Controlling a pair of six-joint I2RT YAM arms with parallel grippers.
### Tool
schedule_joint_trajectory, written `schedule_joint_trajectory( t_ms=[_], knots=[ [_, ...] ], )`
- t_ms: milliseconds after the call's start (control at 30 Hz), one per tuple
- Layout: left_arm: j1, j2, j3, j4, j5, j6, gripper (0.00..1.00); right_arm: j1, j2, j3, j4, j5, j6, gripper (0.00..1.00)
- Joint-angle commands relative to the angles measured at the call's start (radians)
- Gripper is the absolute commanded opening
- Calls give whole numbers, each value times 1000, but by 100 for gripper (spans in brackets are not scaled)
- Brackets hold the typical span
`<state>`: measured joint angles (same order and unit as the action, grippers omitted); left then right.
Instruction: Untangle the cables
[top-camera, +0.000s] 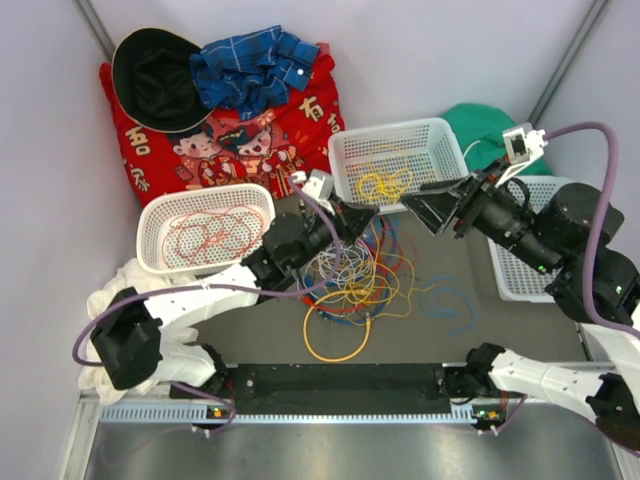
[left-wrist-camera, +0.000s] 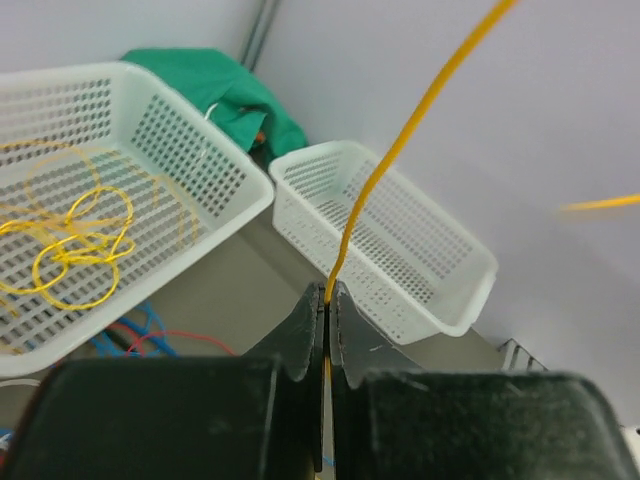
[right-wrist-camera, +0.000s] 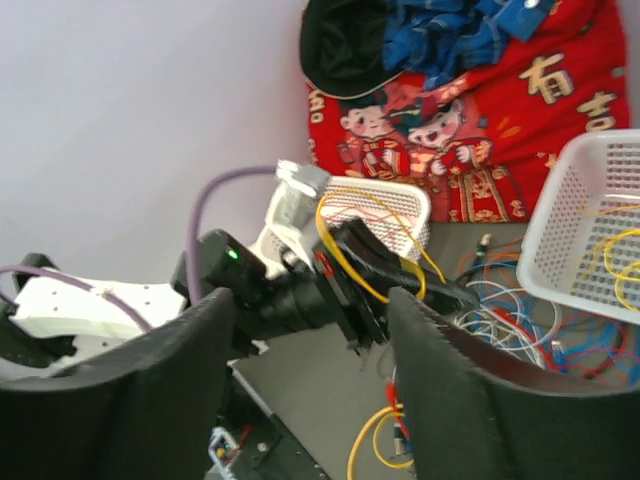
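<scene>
The left gripper (left-wrist-camera: 328, 292) is pinching a yellow cable (left-wrist-camera: 400, 140) tight, jaws squeezed together. The right gripper (right-wrist-camera: 310, 300) is hanging wide open, holding nothing, near the tangled cables (top-camera: 350, 275).

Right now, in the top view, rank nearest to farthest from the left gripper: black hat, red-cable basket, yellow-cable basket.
1. yellow-cable basket, just behind the left gripper.
2. red-cable basket, off to the left.
3. black hat, far-left corner.

Top camera looks down on the whole tabletop (top-camera: 500, 335) from high at six o'clock; the left and right wrist cameras, close in, face two and nine o'clock, all sharing the middle basket (top-camera: 440, 140) (left-wrist-camera: 170, 150) (right-wrist-camera: 570, 210).
</scene>
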<state>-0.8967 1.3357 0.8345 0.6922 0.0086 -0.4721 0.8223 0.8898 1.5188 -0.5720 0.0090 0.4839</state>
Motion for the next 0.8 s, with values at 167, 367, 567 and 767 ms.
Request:
schedule_joint_trajectory(
  t_ms=[167, 367, 567, 767],
  knots=[
    [79, 108, 538, -505, -114, -17, 0, 8, -83, -57, -89, 199, -28, 94],
    [169, 269, 803, -589, -53, -77, 0, 6, -146, -108, -121, 267, -41, 96],
    [234, 451, 983, -582, -29, -111, 0, 8, -204, -164, -140, 319, -33, 96],
    [291, 669, 1119, -545, -13, -149, 0, 6, -261, -233, -163, 362, -19, 95]
  ],
)
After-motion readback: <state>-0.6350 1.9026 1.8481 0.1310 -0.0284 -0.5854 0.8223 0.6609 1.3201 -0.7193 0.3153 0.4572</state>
